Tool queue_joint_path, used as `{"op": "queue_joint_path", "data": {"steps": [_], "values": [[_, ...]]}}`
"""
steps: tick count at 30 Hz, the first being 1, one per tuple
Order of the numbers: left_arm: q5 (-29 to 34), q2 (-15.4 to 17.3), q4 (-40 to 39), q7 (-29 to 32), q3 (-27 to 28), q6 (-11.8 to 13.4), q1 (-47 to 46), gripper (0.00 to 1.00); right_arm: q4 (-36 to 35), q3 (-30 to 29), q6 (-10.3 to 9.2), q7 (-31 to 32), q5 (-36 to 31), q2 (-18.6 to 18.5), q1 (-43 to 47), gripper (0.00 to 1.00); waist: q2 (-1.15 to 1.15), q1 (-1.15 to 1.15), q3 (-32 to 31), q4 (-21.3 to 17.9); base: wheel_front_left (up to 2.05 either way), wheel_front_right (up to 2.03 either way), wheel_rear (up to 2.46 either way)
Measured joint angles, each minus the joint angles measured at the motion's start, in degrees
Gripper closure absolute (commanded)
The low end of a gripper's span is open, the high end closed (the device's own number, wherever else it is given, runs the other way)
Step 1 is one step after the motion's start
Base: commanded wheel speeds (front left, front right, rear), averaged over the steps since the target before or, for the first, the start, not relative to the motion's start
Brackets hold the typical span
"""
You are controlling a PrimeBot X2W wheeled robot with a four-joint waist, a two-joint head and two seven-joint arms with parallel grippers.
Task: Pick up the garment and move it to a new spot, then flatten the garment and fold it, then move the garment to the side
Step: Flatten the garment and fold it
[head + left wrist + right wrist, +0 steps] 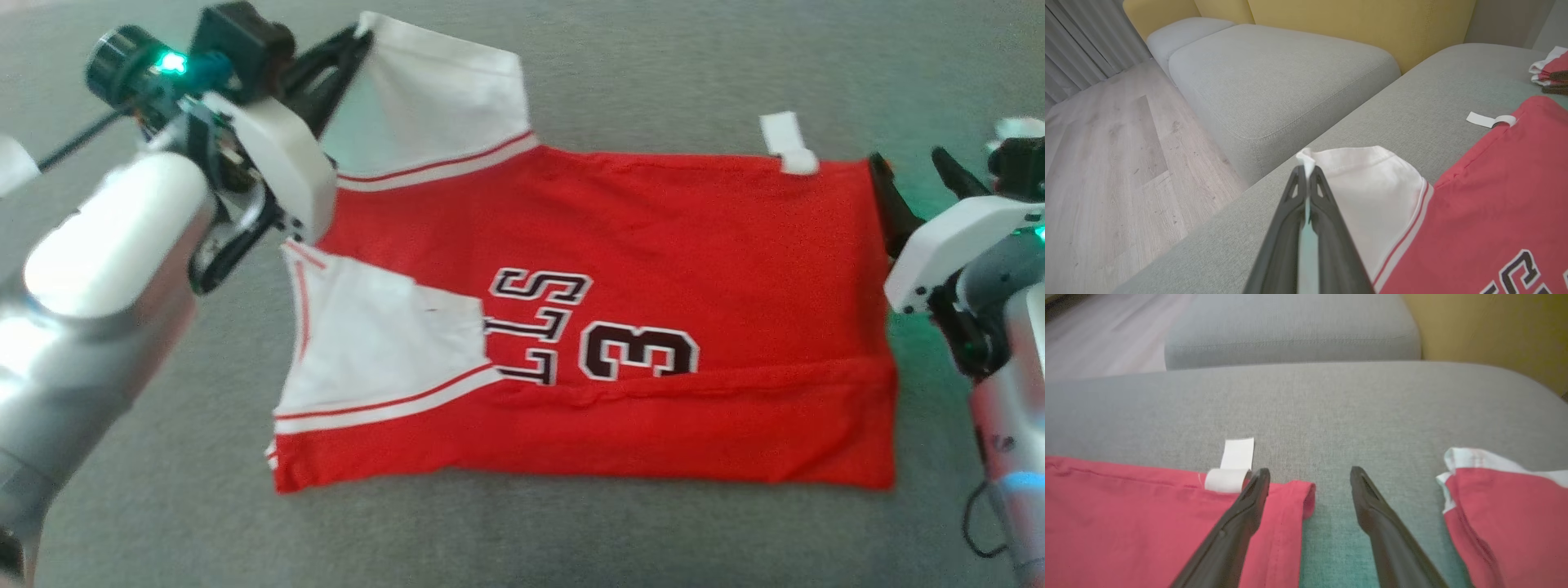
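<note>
The garment (653,245) is a red jersey with white sleeves and black lettering, spread flat on the grey sofa cushion (571,531) with its near edge folded over. My left gripper (359,37) is shut on the corner of the far white sleeve (441,98). The left wrist view shows that pinch (1306,171), with a tuft of white sleeve (1372,183) sticking out above the fingertips. My right gripper (914,184) stands open at the garment's far right corner. In the right wrist view (1309,473), one finger lies over the red hem (1126,518) and the other over bare cushion.
A white label (788,143) pokes out from the garment's far edge. Another red and white cloth (1506,514) lies just right of my right gripper. A second grey seat (1274,81), a yellow backrest (1363,20) and wooden floor (1106,163) lie beyond the cushion's edge.
</note>
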Motion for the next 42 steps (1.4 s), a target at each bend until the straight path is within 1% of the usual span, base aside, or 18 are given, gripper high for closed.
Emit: {"op": "queue_joint_path", "data": {"steps": [3,4,7,11,15,16,17,24,29,34,37,39,42], "values": [[0.0,0.7,-3.6,0.2,-0.5,0.9,0.9,1.00,4.2,1.3,0.00,1.1,-0.2,-1.6,-1.1,0.00,0.00,0.00,0.0,2.1,0.00,0.00,0.00],[0.0,0.7,-3.6,0.2,-0.5,0.9,0.9,1.00,4.2,1.3,0.00,1.1,-0.2,-1.6,-1.1,0.00,0.00,0.00,0.0,2.1,0.00,0.00,0.00],[0.0,1.5,-6.7,0.5,-0.6,1.9,1.3,1.00,7.8,3.0,0.00,1.6,-1.3,-2.9,-2.4,0.00,0.00,0.00,0.2,3.6,0.00,0.00,0.00],[0.0,2.0,-9.8,1.0,-0.7,2.9,1.4,1.00,11.7,4.5,0.00,2.1,-1.5,-3.7,-5.0,0.00,0.00,0.00,0.8,4.6,0.00,0.00,0.00],[-0.2,2.3,-11.7,2.1,-0.7,3.2,1.6,1.00,14.2,7.0,0.00,2.1,-1.4,-4.5,-7.8,0.00,0.00,0.00,1.3,5.0,0.00,0.00,0.00],[-0.2,2.3,-11.9,2.1,-0.7,3.5,1.6,1.00,14.8,7.6,0.00,2.1,-1.4,-4.6,-8.3,0.42,0.00,0.00,1.3,5.1,0.00,0.00,0.00],[-0.2,2.5,-12.2,2.4,-0.7,3.5,1.6,1.00,15.2,8.3,0.00,2.1,-1.4,-4.8,-8.7,1.00,0.00,0.00,1.4,5.1,0.00,0.00,0.00],[-0.5,3.9,-11.0,2.5,-0.6,5.0,1.8,1.00,16.8,13.0,0.01,2.3,2.3,-5.5,-10.6,1.00,0.00,0.00,1.1,4.0,0.00,0.00,0.00],[-0.5,4.4,-7.9,1.7,0.5,6.5,1.8,1.00,16.4,13.7,0.00,-0.6,7.5,-5.9,-11.3,1.00,0.00,0.00,1.0,2.7,0.00,0.00,0.00],[0.0,4.4,-4.1,-1.5,2.3,8.6,1.5,1.00,13.7,14.0,0.01,-5.3,11.2,-5.9,-17.5,1.00,0.00,0.01,1.6,1.4,0.00,0.00,0.00],[0.7,4.4,-1.6,-4.2,2.7,8.6,0.6,1.00,13.3,14.5,0.01,-7.2,12.7,-5.6,-21.2,1.00,0.00,0.01,2.3,0.6,0.00,0.00,0.00],[2.4,4.2,0.5,-6.9,2.9,8.9,-1.1,1.00,13.4,14.8,0.01,-8.2,13.5,-5.2,-22.9,1.00,0.00,0.01,2.8,0.0,0.00,0.00,0.00],[3.7,2.4,4.2,-10.4,4.0,9.0,-4.2,1.00,14.8,15.2,0.00,-9.0,15.5,-4.1,-24.9,1.00,0.00,0.01,3.5,-0.5,0.00,0.00,0.00]]}}
